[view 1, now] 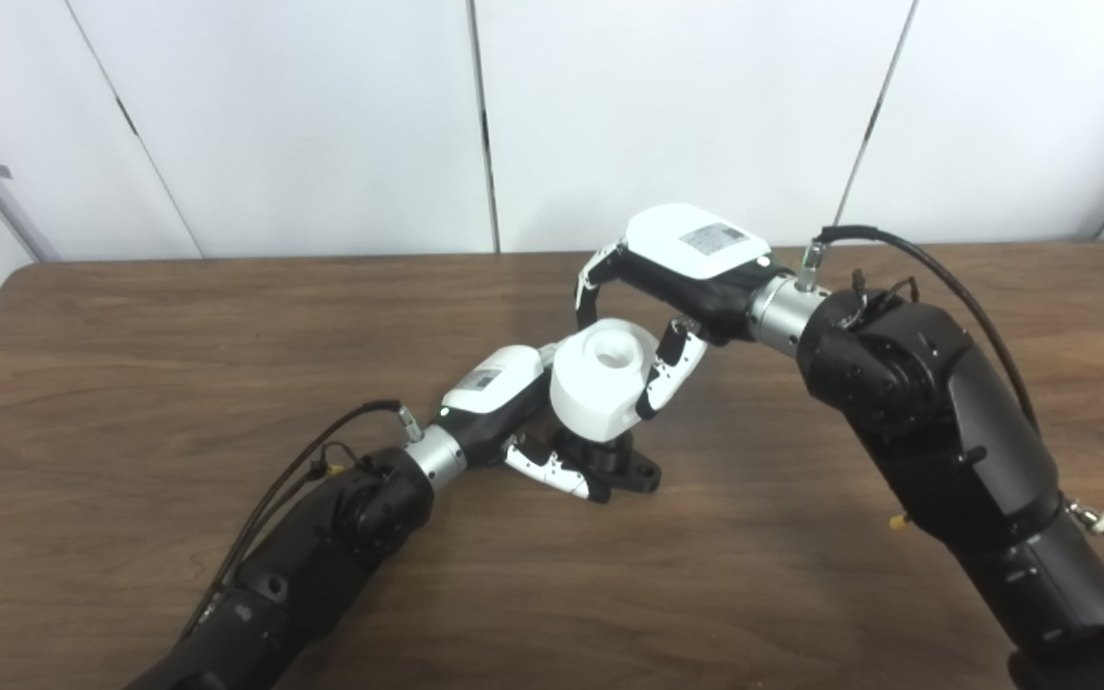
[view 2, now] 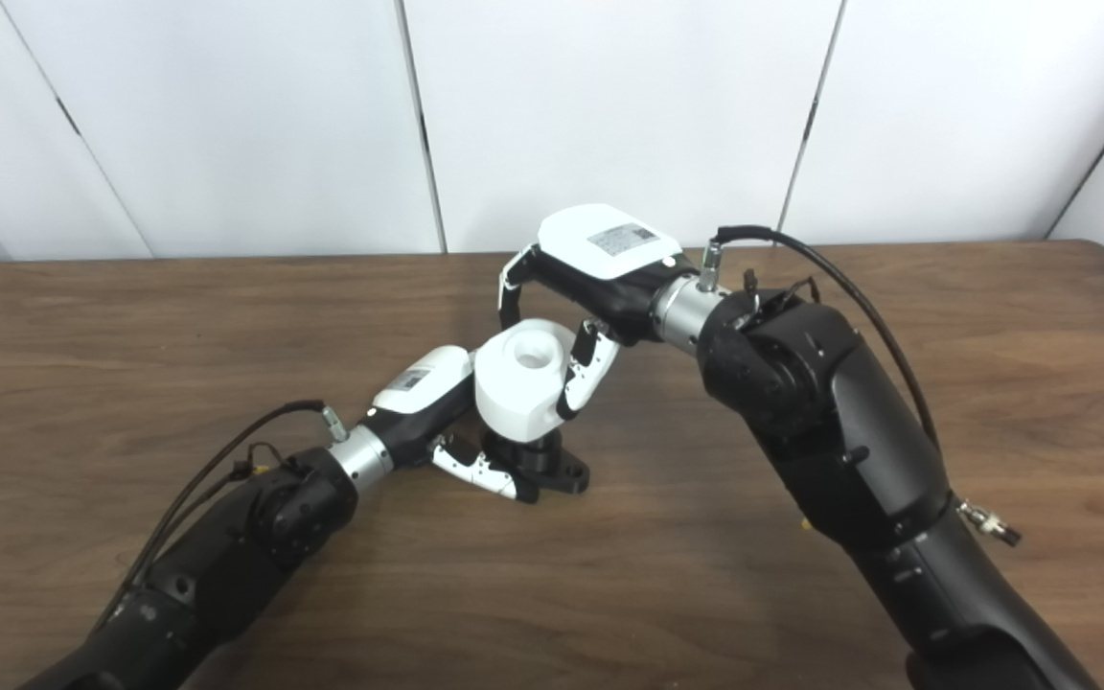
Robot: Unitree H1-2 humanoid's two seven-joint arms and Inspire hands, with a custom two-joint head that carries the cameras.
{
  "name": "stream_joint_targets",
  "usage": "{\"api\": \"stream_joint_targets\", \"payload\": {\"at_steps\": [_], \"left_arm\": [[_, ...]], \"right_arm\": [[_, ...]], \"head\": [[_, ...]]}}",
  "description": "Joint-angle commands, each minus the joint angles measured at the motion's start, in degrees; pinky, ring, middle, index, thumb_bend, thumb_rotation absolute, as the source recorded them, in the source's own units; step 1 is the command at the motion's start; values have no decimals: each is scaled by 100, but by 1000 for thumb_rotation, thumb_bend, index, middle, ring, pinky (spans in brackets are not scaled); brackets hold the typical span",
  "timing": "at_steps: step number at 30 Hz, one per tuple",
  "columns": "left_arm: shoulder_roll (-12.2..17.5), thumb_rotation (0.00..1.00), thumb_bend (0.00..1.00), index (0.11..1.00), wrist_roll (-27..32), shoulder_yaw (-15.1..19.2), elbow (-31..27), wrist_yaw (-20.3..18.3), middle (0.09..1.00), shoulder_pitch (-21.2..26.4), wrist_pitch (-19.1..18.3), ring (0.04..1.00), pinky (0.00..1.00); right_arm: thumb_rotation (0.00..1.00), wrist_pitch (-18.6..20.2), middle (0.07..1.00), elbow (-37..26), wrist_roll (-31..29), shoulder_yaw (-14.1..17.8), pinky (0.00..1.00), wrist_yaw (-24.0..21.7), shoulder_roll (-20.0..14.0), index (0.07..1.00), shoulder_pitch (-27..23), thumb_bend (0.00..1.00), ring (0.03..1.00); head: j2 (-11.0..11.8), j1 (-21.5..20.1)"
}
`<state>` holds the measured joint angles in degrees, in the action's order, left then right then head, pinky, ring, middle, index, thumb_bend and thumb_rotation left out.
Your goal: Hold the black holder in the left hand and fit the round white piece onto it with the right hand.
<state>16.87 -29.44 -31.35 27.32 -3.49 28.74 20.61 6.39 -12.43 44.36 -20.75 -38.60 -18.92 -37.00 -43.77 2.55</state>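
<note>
The black holder [view 1: 624, 467] stands on the brown table [view 1: 130, 383] near its middle. My left hand [view 1: 514, 407] is shut on it, one finger lying along the holder's base in front. The round white piece [view 1: 602, 379], a cylinder with a hole in its top, sits tilted on top of the holder. My right hand [view 1: 677, 278] reaches over from the right; its fingers [view 1: 593, 287] curl behind the piece and its thumb presses the right side, so it is shut on the piece. The holder's upper part is hidden under the piece.
White wall panels [view 1: 322, 125] rise just behind the table's far edge. Both black forearms [view 1: 945, 422] cross the near half of the table, with cables looping beside each wrist.
</note>
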Motion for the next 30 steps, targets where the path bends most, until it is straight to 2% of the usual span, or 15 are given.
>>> {"api": "stream_joint_targets", "payload": {"at_steps": [1,8,11,17,23,24,25,26,30], "left_arm": [[167,310,1000,654,-258,-162,168,-584,1000,-261,-370,1000,959],[239,273,1000,494,-213,-78,113,-702,996,-266,-388,1000,956],[265,256,1000,491,-183,-63,49,-853,999,-258,-457,1000,969],[262,318,1000,508,-231,-77,88,-916,995,-227,-428,1000,949],[242,226,1000,492,-310,-83,44,-854,983,-252,-439,994,949],[238,153,768,488,-306,-80,50,-857,986,-252,-437,997,964],[234,115,648,486,-287,-75,64,-864,987,-251,-423,999,972],[230,92,573,484,-264,-69,87,-860,989,-247,-393,1000,982],[215,77,525,482,-199,-54,159,-817,981,-239,-304,1000,988]], "right_arm": [[139,16,743,-137,-35,93,818,99,-25,479,-272,521,804],[139,77,745,-175,-29,96,823,72,-14,479,-249,521,811],[140,112,747,-187,-23,90,827,39,-18,479,-245,520,818],[140,116,750,-185,-16,80,833,12,-24,480,-252,520,820],[140,123,749,-172,-27,84,835,14,-14,480,-232,520,818],[139,135,749,-174,-26,85,838,10,-10,480,-225,521,818],[139,135,749,-173,-32,84,840,14,-5,480,-211,521,819],[138,121,746,-164,-41,81,840,26,-4,480,-201,521,816],[137,54,743,-143,-65,58,831,53,-16,480,-178,521,807]], "head": [[-7,4],[-10,8],[-13,15],[-24,10],[-34,15],[-34,15],[-34,15],[-39,13],[-37,10]]}}
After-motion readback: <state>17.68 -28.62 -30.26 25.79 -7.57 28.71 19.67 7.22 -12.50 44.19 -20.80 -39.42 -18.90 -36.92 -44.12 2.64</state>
